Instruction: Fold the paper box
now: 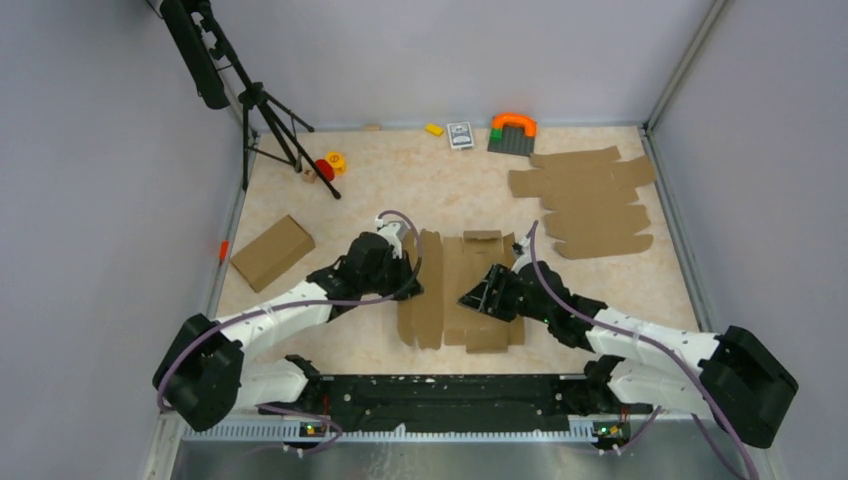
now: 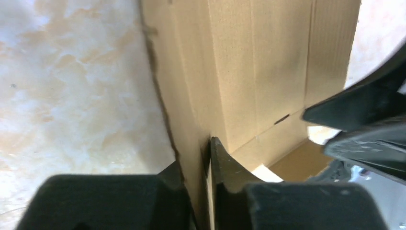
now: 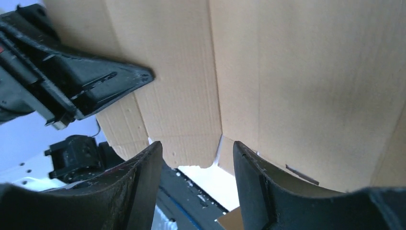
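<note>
left pincer (image 2: 196, 158) pressed together on a raised side panel of the paper box (image 2: 268, 67) — panel edge held inside the pinch. right pincer (image 3: 197, 155) spread — box flap just ahead of it.

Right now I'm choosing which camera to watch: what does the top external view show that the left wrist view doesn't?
Only the top view: the pile of cardboard sheets far right, a closed brown box at left, a tripod. Only the left wrist view: the left gripper pinched shut on a panel edge. Both: the paper box and the right gripper.
</note>
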